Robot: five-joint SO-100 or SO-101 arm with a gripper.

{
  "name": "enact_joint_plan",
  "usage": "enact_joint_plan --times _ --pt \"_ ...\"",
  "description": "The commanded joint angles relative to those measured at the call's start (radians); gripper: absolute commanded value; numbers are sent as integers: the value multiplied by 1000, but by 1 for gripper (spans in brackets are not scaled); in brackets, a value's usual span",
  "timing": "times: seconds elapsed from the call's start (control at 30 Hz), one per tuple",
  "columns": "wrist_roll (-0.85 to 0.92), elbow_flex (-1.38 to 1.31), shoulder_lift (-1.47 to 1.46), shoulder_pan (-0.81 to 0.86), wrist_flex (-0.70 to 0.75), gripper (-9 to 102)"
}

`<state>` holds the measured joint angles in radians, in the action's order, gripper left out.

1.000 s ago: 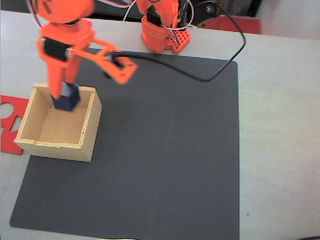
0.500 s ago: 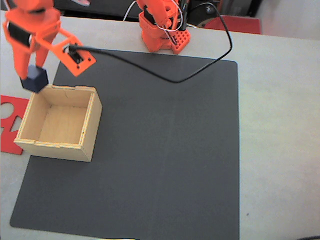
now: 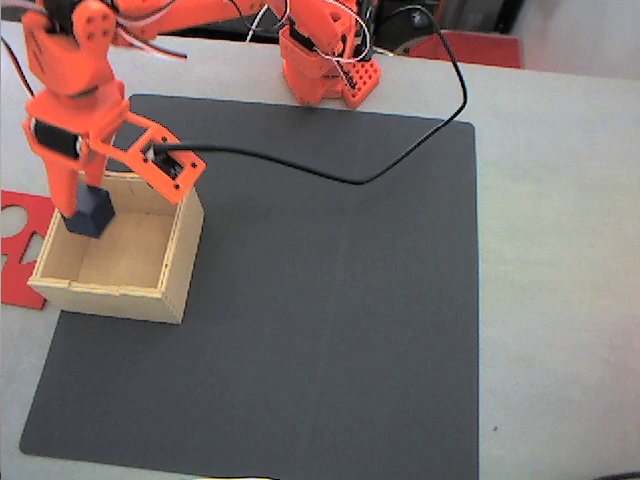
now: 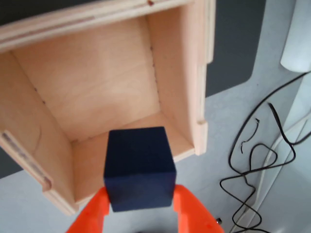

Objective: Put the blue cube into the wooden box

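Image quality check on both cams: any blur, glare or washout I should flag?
Fixed view: soft and overexposed, pale table washed out, the gripper holding the blue cube slightly smeared. Wrist view: blue cube and wooden box a bit soft, light even, no hard shadows.

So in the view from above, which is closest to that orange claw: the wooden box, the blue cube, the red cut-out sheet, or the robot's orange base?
From the gripper, nearest first:
1. The blue cube, clamped between its fingers.
2. The wooden box, directly beneath, around the cube.
3. The red cut-out sheet, at the left edge beside the box.
4. The orange base, at the top, beyond the dark mat.
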<state>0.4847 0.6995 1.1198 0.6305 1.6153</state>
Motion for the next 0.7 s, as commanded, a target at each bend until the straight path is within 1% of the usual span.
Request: enact_joint_plan --times 0.0,0.33,0.6,0.67 --pt "-12 -3 -20 -6 -14 0" --pt "-15 -5 -224 -3 -44 0" --pt "-17 -14 -290 -9 -71 0" --pt "-17 -14 -301 -14 -72 4"
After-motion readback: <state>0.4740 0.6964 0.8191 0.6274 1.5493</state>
